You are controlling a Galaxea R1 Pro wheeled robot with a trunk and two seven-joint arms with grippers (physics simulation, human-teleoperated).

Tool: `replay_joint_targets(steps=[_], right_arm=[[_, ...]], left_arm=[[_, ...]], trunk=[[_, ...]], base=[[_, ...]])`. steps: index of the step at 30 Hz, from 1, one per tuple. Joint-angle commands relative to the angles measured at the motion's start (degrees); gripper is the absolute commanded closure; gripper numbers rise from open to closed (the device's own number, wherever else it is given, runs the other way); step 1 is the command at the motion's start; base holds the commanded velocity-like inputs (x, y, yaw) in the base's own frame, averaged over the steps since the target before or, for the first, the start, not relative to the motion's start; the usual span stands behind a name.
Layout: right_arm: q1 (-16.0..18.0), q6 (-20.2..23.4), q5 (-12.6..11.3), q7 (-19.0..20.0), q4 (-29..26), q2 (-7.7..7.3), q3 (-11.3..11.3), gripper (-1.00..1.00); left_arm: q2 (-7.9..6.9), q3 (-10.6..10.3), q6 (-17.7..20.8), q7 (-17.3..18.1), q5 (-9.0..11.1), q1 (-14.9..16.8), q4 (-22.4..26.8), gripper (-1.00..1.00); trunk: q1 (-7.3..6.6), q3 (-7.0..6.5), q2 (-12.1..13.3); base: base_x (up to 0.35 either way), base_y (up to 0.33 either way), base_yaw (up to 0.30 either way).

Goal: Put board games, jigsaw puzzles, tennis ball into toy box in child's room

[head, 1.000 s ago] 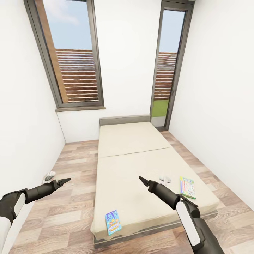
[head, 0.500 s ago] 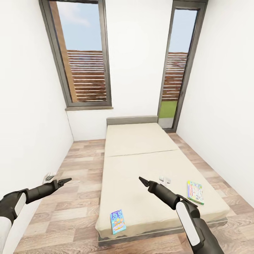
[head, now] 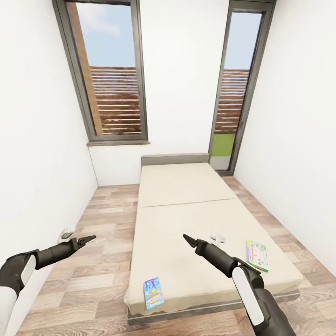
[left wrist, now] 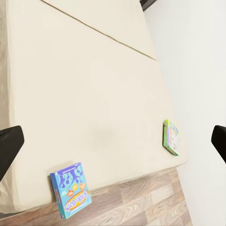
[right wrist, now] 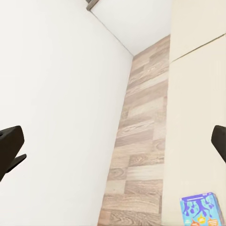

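Both jaws wide open and empty; blue board game (head: 153, 292) lies flat at bed (head: 186, 205) foot edge, green board game (head: 257, 254) near bed's right edge; likely light, stiff boxes, pinch overhanging edge.

My head camera swings over the last second, so the whole room slides right and then nearly settles. The bed (head: 186, 224) now sits further right ahead of me, with more wood floor (head: 98, 252) showing on its left. The blue board game (head: 153, 292) and the green board game (head: 257, 255) shift in frame with the bed, not across the mattress itself.
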State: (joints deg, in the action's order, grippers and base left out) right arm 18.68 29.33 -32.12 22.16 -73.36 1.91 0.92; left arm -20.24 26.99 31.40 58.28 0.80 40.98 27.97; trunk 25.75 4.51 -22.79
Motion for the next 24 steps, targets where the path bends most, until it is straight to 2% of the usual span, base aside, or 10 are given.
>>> replay_joint_targets(steps=[1,9,16,24], right_arm=[[0.0,0.4,-0.3,0.0,-0.1,0.02,-0.1,-1.00],[0.0,0.4,-0.3,0.1,-0.1,0.02,0.0,-1.00],[0.0,0.4,-0.4,0.1,-0.1,-0.02,0.0,-1.00],[0.0,0.4,-0.4,0.2,-0.1,-0.05,0.0,-1.00]], left_arm=[[0.02,0.2,0.5,0.2,0.1,0.1,0.0,-1.00],[0.03,0.2,0.6,0.2,0.1,0.1,0.0,-1.00],[0.03,0.2,0.6,0.2,0.1,0.1,0.0,-1.00],[0.06,0.2,0.6,0.0,0.1,0.1,0.0,-1.00]], trunk=[[0.04,0.12,-0.1],[0.04,-0.03,-0.1],[0.04,-0.06,-0.1],[0.04,-0.07,-0.1]], base=[[0.000,-0.007,0.132],[0.000,-0.035,0.177],[0.000,-0.046,0.046],[0.000,0.081,0.088]])
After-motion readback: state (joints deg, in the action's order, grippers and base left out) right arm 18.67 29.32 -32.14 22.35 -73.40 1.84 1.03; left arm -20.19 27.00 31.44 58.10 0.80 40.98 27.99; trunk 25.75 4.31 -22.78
